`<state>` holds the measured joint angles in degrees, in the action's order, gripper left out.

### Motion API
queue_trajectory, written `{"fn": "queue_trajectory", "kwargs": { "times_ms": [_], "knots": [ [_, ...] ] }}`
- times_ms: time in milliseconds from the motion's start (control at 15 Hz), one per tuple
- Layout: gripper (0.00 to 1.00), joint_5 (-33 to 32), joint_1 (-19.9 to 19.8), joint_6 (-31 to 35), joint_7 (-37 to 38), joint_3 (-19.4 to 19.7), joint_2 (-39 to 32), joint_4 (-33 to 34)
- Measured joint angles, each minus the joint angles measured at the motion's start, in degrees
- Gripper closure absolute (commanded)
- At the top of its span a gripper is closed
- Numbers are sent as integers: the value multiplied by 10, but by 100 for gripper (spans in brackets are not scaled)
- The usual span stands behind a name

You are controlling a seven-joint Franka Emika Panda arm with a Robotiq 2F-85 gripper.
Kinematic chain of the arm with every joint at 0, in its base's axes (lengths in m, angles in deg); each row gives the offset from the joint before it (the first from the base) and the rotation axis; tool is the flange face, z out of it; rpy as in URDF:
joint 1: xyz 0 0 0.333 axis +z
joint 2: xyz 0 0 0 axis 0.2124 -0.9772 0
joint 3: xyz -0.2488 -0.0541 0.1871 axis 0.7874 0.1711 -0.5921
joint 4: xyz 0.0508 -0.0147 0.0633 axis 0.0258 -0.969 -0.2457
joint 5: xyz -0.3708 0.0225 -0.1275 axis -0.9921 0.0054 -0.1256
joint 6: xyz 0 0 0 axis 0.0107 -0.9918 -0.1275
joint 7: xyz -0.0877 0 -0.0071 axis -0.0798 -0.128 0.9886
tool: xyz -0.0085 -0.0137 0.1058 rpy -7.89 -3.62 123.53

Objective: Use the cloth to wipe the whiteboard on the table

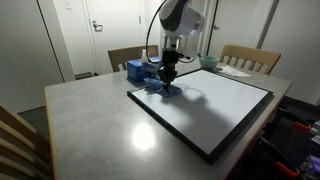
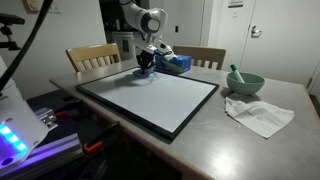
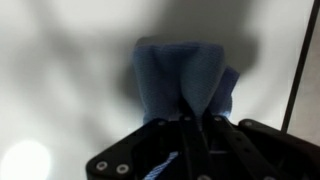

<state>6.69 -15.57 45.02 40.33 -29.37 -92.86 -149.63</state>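
Item: cloth (image 3: 185, 75), blue, soft, bunched into folds. Your gripper (image 3: 190, 128) has its fingers pinched narrow on the middle of the cloth, which runs lengthwise up from them toward the top of the wrist view.

Location: on the whiteboard (image 1: 215, 110) near its far corner, centre-left in an exterior view.

Whiteboard: white, black frame, flat on the table (image 1: 90, 120), one corner toward the frame's bottom.

Bowl (image 2: 247, 84): teal, right of frame, holds a green-handled utensil (image 2: 234, 70).

Blue box (image 2: 178, 63): just behind the cloth, contents not visible.
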Motion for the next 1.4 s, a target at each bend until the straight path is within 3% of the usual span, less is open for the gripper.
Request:
{"fn": "queue_trajectory", "kwargs": {
  "times_ms": [467,1400],
  "knots": [
    [98,23,-31,-66,-25,0,0,0],
    [98,23,-39,-72,-18,43,8,-2]
  ]
}}
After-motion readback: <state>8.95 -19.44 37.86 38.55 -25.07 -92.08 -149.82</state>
